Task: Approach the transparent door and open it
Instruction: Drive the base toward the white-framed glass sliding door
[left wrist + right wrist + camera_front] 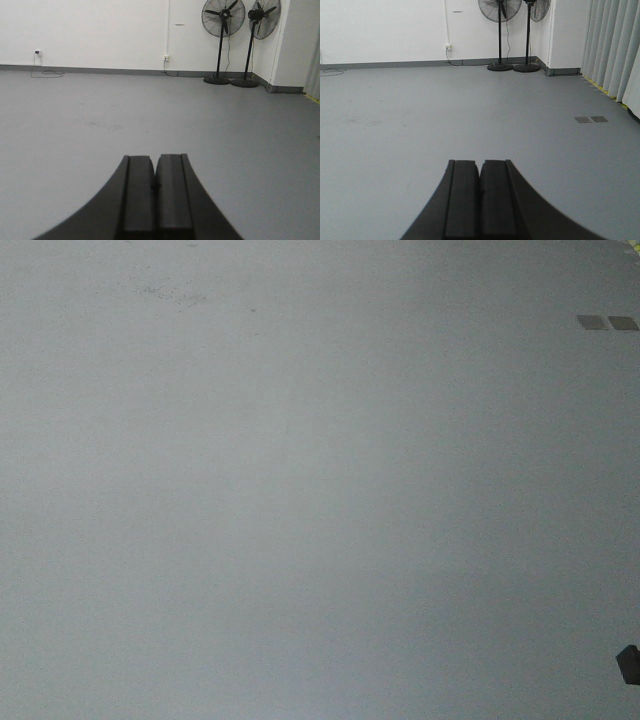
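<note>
- Grey floor [300,490] edge to edge in the front view; no transparent door in any view, so somewhere off-frame.
- Clenched on nothing: left hand [156,186], low centre of its frame; right hand [480,189] likewise pressed together and empty.
- Pedestal fans [223,20] upper right by the white wall [90,30]; loose cable [47,74] far left.
- Pale curtain [615,45] down the right edge, floor vents [591,119] near it.
- Likely trouble: steering blind, clipping a fan base or snagging that cable.
- Also likely: reaching the handle with both hands clenched, bumping it instead of hooking it.
</note>
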`<state>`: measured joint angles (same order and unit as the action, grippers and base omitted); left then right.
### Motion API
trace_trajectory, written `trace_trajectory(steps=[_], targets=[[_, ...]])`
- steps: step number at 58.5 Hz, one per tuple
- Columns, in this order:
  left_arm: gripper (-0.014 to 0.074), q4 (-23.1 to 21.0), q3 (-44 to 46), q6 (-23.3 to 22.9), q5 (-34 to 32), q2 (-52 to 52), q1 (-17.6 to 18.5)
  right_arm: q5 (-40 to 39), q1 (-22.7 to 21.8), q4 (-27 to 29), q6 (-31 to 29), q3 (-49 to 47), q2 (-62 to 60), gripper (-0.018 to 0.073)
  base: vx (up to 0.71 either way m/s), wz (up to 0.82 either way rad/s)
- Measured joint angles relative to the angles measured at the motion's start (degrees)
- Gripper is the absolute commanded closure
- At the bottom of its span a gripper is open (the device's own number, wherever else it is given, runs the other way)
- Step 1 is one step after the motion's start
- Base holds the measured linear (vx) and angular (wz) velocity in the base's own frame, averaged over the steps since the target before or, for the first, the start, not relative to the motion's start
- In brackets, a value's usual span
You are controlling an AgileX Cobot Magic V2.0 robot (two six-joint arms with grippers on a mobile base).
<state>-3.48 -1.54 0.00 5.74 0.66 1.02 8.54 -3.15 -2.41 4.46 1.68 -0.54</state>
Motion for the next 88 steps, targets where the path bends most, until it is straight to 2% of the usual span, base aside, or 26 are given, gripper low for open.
trace_trajectory(steps=[43,88], targets=[[0.0602,0.00,0.00,0.00,0.00,0.00,0.00,0.00,0.00,0.00,0.00,0.00,0.00,0.0567,0.11,0.00],[0.0602,0.00,0.00,0.00,0.00,0.00,0.00,0.00,0.00,0.00,0.00,0.00,0.00,0.0567,0.38,0.18]])
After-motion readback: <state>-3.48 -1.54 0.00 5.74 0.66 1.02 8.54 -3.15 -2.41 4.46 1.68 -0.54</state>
